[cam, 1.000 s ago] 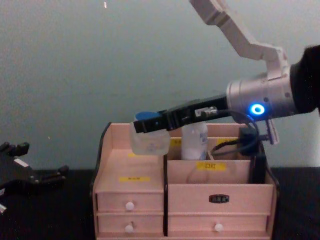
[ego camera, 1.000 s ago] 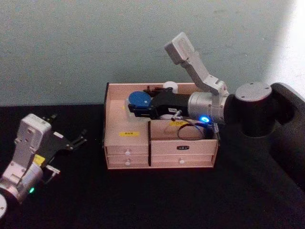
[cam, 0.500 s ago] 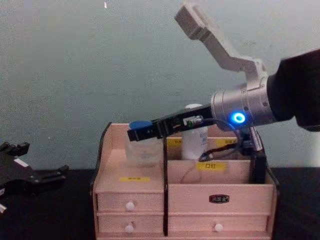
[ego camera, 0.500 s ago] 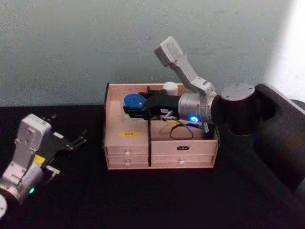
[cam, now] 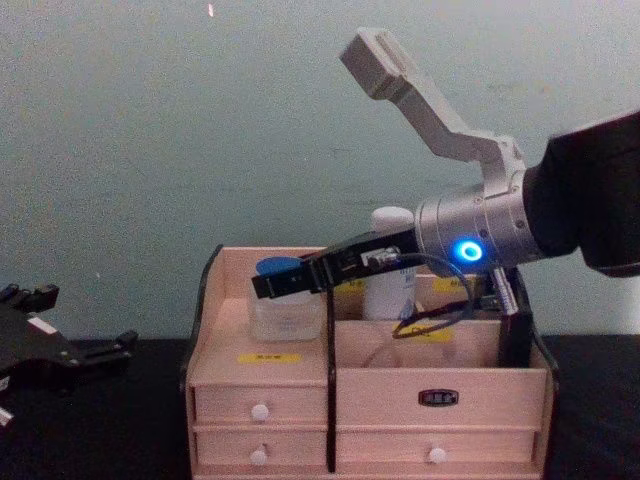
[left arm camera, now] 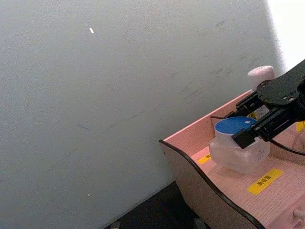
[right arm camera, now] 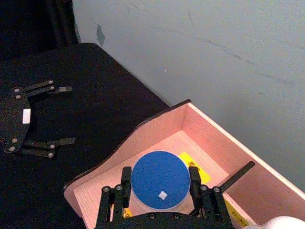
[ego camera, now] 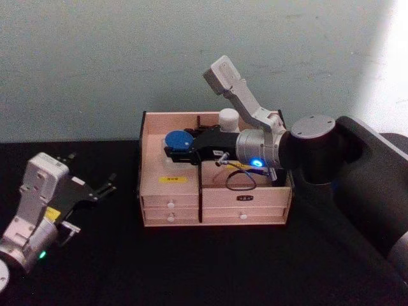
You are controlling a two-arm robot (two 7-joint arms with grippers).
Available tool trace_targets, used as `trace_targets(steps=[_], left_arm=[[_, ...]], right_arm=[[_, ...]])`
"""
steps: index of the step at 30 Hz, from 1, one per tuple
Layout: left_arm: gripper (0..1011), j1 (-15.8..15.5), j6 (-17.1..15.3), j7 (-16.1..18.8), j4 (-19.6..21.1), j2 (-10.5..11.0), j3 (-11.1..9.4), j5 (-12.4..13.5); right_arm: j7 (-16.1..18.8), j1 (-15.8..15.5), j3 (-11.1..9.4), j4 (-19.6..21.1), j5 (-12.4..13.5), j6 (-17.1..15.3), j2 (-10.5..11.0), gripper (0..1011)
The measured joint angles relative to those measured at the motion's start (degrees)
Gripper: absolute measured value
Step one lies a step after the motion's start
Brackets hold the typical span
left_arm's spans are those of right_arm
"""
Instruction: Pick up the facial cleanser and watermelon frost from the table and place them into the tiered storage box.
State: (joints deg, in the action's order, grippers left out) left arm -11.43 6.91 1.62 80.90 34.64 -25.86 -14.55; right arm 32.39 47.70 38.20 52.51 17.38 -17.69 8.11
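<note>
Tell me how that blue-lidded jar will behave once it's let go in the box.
The blue-lidded jar looks squat and wide-based, so it probably stands steady rather than tipping. Its clear walls look rigid, likely holding shape in the right end effector, though smooth sides may slip. It sits low in the tiered storage box, so rolling away seems unlikely.

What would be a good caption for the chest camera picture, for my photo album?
The right gripper sets a blue-lidded jar into the tiered storage box, beside a white bottle.

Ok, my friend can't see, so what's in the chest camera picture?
The right gripper holds a clear jar with a blue lid low in the wooden storage box's left compartment. A white bottle stands behind.
</note>
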Motion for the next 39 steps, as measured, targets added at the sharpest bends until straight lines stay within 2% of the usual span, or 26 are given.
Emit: trace_targets(steps=[5, 15, 17, 27, 39], left_arm=[[1002, 0.0, 0.0, 0.0, 0.0, 0.0, 0.0, 0.0], [1001, 0.0, 0.0, 0.0, 0.0, 0.0, 0.0, 0.0], [1001, 0.0, 0.0, 0.0, 0.0, 0.0, 0.0, 0.0], [1001, 0.0, 0.0, 0.0, 0.0, 0.0, 0.0, 0.0], [1001, 0.0, 0.0, 0.0, 0.0, 0.0, 0.0, 0.0]], right_arm=[[-0.1, -0.2, -0.2, 0.0, -0.9, 0.0, -0.1, 715], [-0.1, -0.3, -0.2, 0.0, -0.7, 0.0, -0.1, 715], [-0.1, -0.3, -0.1, 0.1, -0.7, 0.0, -0.1, 731], [-0.1, -0.3, -0.1, 0.1, -0.6, 0.0, 0.0, 998], [-0.1, -0.3, -0.1, 0.1, -0.5, -0.1, 0.0, 1003]])
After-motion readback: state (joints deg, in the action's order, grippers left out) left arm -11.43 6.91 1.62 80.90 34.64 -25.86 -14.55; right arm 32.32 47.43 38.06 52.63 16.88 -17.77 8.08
